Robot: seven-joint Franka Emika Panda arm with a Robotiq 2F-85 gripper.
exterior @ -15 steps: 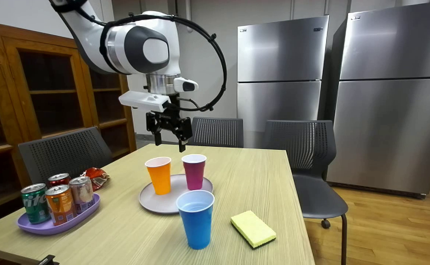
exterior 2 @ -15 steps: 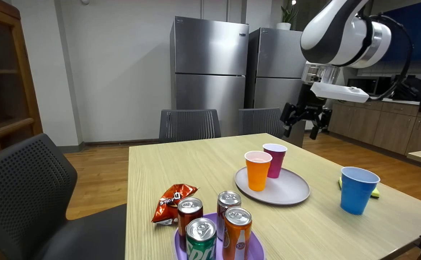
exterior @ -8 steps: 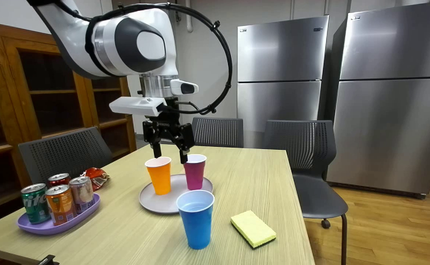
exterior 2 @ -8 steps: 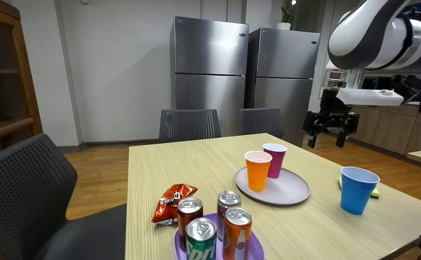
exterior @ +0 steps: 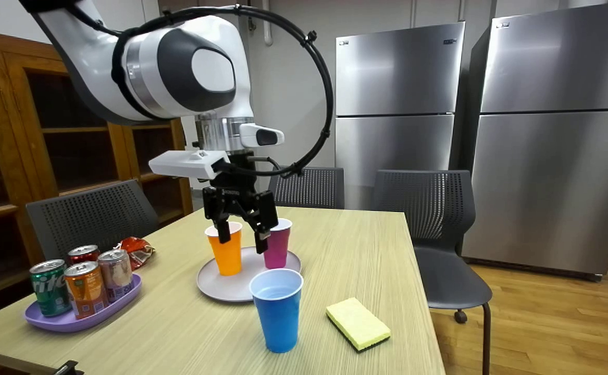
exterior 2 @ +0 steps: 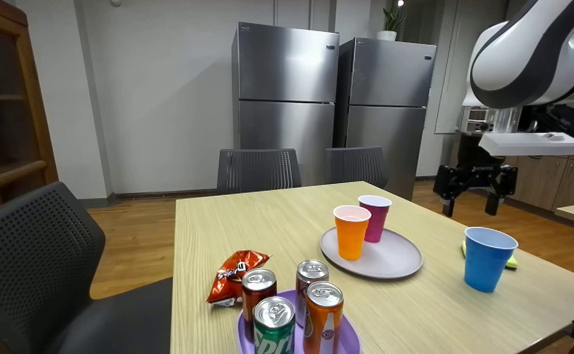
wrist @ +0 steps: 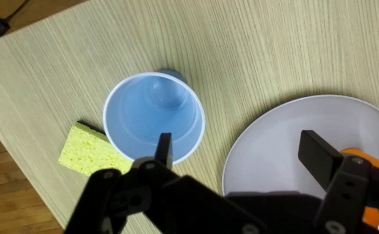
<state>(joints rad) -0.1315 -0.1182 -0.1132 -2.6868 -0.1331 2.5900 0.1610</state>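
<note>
Lower, jaws spread, nothing held

Over the last second the claw (exterior 2: 469,207) has sunk and shifted rightward in an exterior view. The blue cup (exterior 2: 489,263) stands upright at that frame's lower right; in the wrist view it sits left of centre, between sponge (wrist: 88,149) and plate (wrist: 273,139). This seems to put it within closer reach, untouched.

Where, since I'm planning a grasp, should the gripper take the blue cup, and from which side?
Probably by the rim, from straight above: the blue cup stands upright and open-topped, so the open gripper, pointing down, could straddle the rim.
</note>
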